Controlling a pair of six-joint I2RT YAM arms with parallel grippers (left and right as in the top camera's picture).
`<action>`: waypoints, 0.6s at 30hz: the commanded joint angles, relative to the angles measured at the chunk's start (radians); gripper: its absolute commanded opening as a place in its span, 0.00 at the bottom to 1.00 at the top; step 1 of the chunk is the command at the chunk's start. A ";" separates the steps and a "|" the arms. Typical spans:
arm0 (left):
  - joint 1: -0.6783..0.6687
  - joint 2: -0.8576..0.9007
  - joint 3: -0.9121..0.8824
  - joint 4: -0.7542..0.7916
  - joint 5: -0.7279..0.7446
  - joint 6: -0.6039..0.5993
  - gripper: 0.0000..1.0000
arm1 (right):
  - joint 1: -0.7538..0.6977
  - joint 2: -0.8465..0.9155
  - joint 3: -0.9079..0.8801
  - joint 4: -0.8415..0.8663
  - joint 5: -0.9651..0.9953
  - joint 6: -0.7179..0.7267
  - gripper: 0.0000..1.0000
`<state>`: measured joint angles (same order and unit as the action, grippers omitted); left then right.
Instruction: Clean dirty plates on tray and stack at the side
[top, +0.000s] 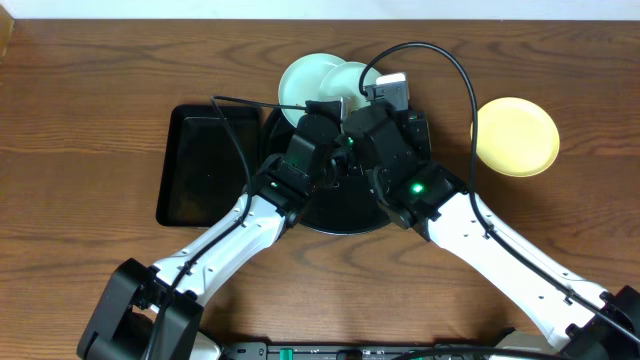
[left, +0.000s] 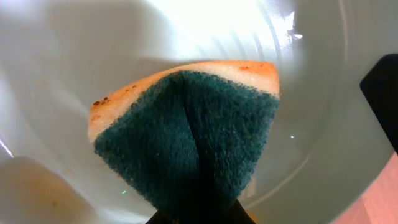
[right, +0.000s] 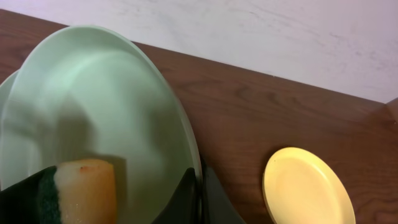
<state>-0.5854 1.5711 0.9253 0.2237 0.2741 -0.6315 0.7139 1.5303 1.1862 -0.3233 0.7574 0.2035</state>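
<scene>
I had the left gripper (left: 198, 214) clenched on the sponge (left: 186, 137), up against the mint plate (right: 93, 106) that my right gripper (right: 200, 196) pinched by its rim.

Green-and-yellow sponge (left: 186, 137), rectangular black tray (top: 205, 165) on the brown wooden table (top: 80, 120)

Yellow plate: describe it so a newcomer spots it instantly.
On the wooden table, find the round black tray in the middle. To its right in the overhead view, one plate sits alone on bare wood. It alone is yellow; the other plates are mint.
</scene>
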 joint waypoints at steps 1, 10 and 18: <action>-0.006 0.010 0.006 0.009 -0.007 0.006 0.08 | 0.028 -0.021 -0.004 0.006 -0.006 0.009 0.01; -0.006 0.046 0.006 -0.002 -0.088 0.010 0.08 | 0.067 -0.042 -0.003 0.009 -0.005 0.008 0.01; -0.004 0.062 0.006 -0.001 -0.157 0.010 0.08 | 0.080 -0.083 -0.003 0.004 -0.006 0.008 0.01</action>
<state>-0.5854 1.6203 0.9253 0.2176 0.1646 -0.6312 0.7765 1.4940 1.1824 -0.3241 0.7547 0.2012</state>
